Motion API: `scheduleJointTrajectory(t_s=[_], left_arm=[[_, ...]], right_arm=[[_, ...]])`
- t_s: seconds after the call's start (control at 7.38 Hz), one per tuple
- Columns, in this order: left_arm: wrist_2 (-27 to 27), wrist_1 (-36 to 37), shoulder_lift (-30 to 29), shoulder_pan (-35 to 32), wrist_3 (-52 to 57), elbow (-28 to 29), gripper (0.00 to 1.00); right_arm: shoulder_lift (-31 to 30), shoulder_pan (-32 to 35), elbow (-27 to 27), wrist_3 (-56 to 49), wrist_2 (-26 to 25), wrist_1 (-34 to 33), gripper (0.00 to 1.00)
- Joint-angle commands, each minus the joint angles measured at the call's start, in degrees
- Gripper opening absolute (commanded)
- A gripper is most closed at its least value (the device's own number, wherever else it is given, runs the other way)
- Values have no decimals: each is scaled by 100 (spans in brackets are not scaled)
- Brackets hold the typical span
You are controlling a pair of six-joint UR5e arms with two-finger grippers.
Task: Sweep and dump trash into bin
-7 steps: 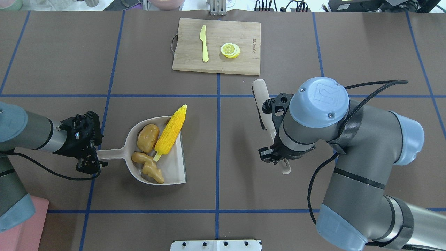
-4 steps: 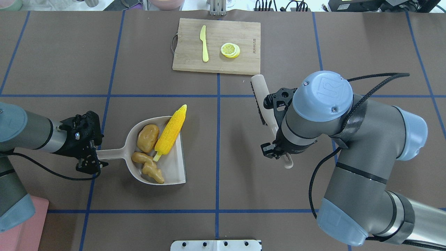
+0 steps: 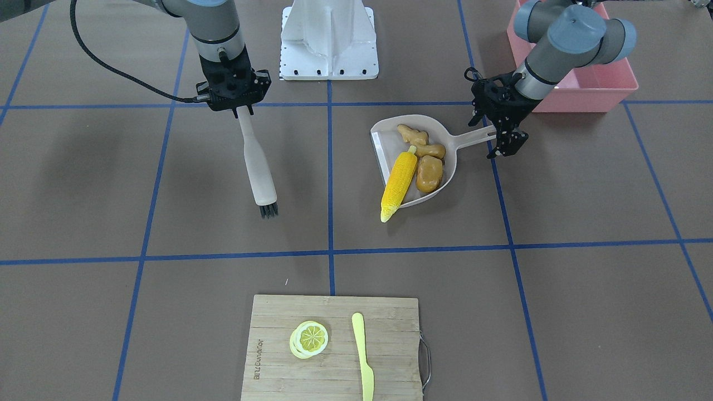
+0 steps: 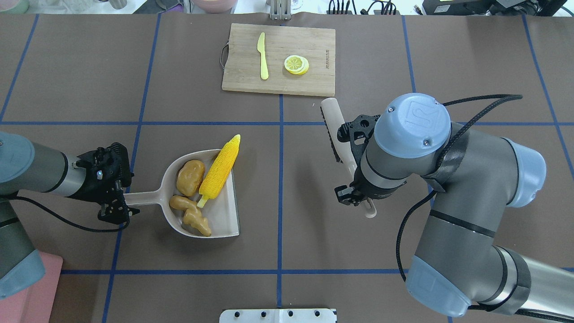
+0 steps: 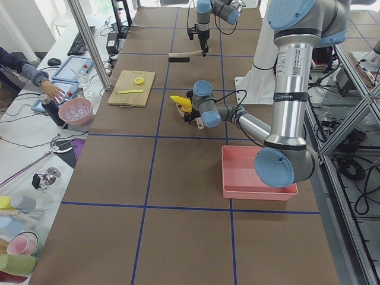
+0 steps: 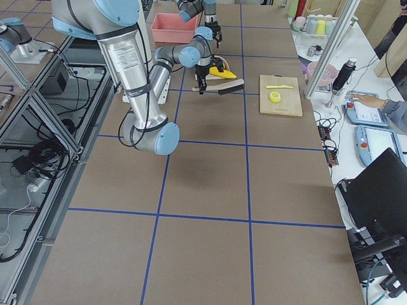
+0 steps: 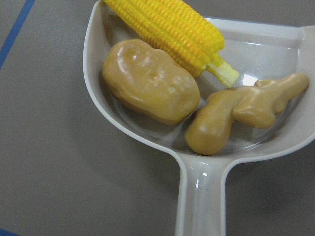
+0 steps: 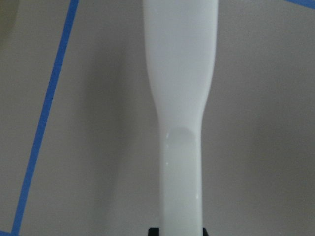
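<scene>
The beige dustpan lies on the table and holds the trash: the yellow corn cob, the orange-brown potato lump and the tan ginger root. The corn's tip sticks out over the pan's edge. My left gripper is open at the dustpan's handle. The left wrist view shows the corn, potato and ginger close up. My right gripper is shut on a white brush, held to the right of the pan. The pink bin stands behind my left arm.
A wooden cutting board at the far middle carries a pale yellow knife and a lemon slice. A corner of the bin shows at the near left. A white base plate is at my side of the table.
My right arm has carried the brush a little farther from me, toward the cutting board. My left arm, the dustpan and the trash have not moved.
</scene>
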Motion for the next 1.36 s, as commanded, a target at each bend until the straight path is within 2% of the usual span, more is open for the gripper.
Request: scheduleJointTrajectory(t_s=[0.0, 0.41, 0.54, 1.22], left_arm=[[0, 0, 0, 0, 24, 4, 83], [0, -61, 0, 0, 24, 40, 87], [0, -70, 0, 0, 33, 40, 96], [0, -88, 0, 0, 24, 40, 98]], right_arm=[[-2, -19, 5, 0, -1, 0, 0], [-2, -10, 5, 0, 8, 8, 0], [-2, -10, 14, -9, 8, 8, 0], [-2, 139, 40, -9, 60, 17, 0]])
